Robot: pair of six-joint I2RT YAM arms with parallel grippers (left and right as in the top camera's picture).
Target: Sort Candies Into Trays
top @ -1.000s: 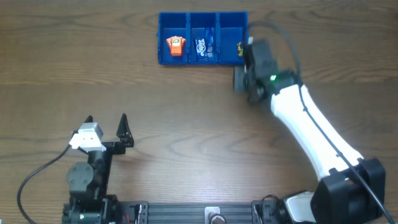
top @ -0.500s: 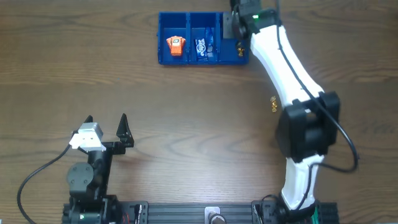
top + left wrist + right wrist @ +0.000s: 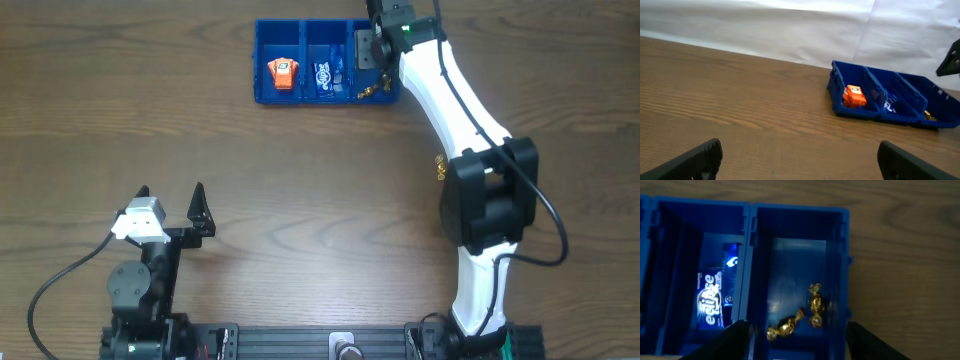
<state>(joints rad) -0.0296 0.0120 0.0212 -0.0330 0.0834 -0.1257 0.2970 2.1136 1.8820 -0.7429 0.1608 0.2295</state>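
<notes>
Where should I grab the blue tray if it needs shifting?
Probably the blue tray, by its end wall beside the orange candy, from above: it is thin, upright and open-topped, so one finger drops inside, one outside. The opposite end lies under the right hand.

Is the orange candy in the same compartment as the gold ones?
No, the orange candy lies two compartments away from the gold candies.

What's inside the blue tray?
The blue tray holds an orange candy on the left, a blue-wrapped candy in the middle, gold candies on the right. The right tool hides part of that compartment.
</notes>
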